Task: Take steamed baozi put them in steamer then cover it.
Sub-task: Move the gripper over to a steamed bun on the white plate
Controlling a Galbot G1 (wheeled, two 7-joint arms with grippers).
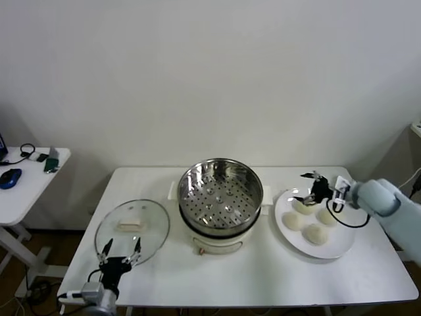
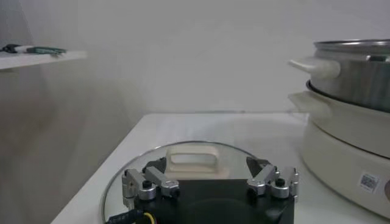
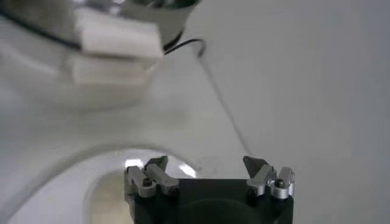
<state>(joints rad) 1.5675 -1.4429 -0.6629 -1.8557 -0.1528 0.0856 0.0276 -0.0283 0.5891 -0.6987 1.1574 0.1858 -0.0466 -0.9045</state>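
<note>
Over by bench's right edge, right gripper hangs fingers spread, nothing pinched, high up and off to one side of four cream-white domed dough buns on flat white plate. So next grab looks like sideways move over buns, then drop. Shiny perforated steel steamer basket sits mid-bench, toward bench's left from buns. Round glass lid lies near front-left corner, left gripper spread, idle over its near rim.
</note>
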